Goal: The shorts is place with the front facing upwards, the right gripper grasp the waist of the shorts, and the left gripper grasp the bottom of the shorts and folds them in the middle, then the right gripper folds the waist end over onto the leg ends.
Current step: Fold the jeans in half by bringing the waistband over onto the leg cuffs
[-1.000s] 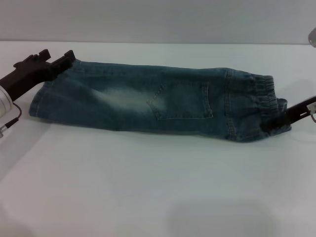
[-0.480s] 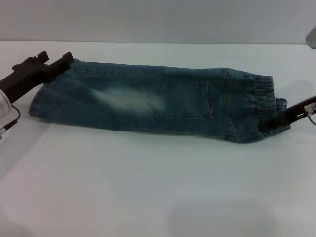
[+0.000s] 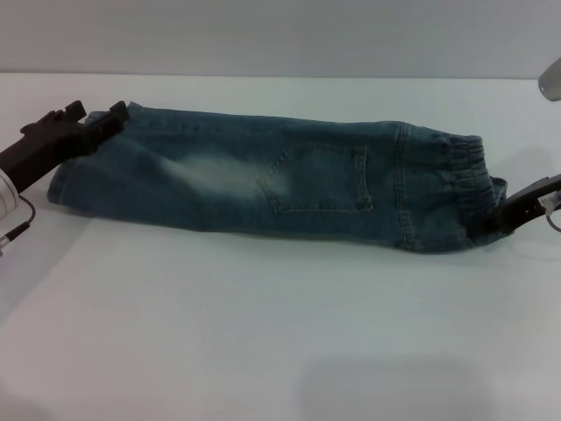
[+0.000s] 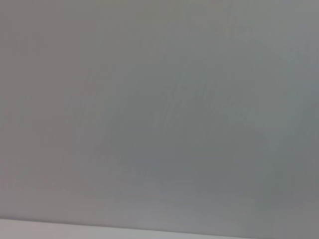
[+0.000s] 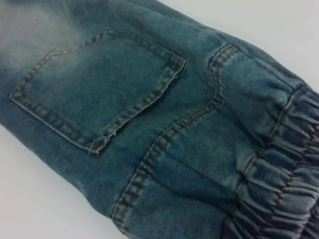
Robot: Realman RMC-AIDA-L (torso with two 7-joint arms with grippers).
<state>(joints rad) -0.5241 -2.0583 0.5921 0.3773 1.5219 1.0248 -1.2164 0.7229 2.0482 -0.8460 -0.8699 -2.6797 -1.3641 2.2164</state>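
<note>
Up close, orange stitching shows on shorts [image 5: 164, 144]; head view alone shows left gripper [image 3: 95, 124] open and right gripper [image 3: 493, 219] closing on them

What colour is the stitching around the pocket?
Orange stitching on the blue pocket; the right wrist view shows it best.

A plain white table [image 3: 263, 333] is carrying the shorts [image 3: 263, 180], which are lying folded lengthwise across its far half, the ruched waist [image 3: 465, 180] pointing right and the leg hems [image 3: 70, 180] left
</note>
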